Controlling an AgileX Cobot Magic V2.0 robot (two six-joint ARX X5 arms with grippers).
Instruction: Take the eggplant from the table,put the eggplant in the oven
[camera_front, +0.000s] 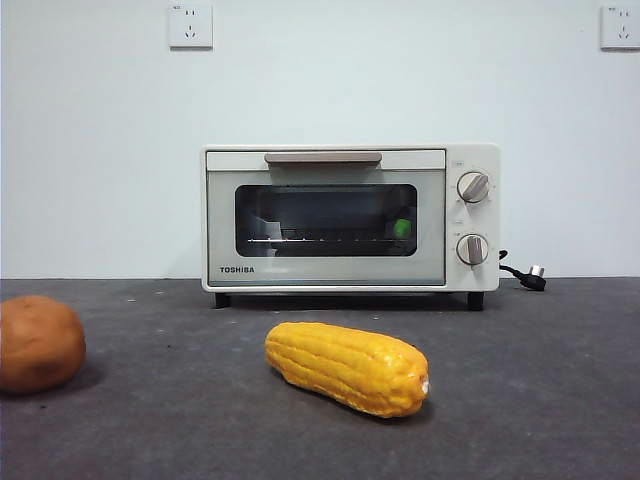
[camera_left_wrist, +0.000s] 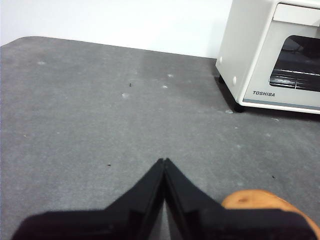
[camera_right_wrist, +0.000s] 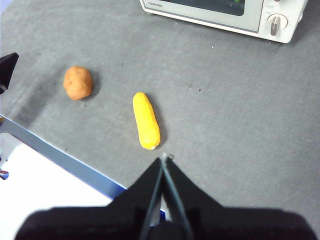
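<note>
Oven (camera_front: 350, 218) is sitting at the back of the table (camera_front: 540, 370), door shut, handle bar along the top of the door, two knobs stacked on its right side. Through the dark glass a bit of bright green (camera_front: 402, 228) is showing on the wire rack near the right end of the window, looking like the eggplant's stem cap. The purple body is too dark to make out behind the glass. No eggplant is lying on the table in any view.

Corn cob (camera_front: 347, 367) is lying on the table in front of the oven, well apart from it, angled. Brown potato (camera_front: 38, 343) is sitting at the left edge of the front view, apart from the corn. Power plug (camera_front: 534, 276) is resting on the table just right of the oven.

Left gripper (camera_left_wrist: 164, 161) is sitting with its jaws pressed together, holding nothing, over bare table. The potato is peeking out just beside its body, and the oven's left corner is further off.

Right gripper (camera_right_wrist: 164, 159) is also closed tight on nothing, hanging high above the table near its front edge. The corn's near tip is lying close to its fingertips, and the potato is off to one side.

Neither arm is showing in the front view.
</note>
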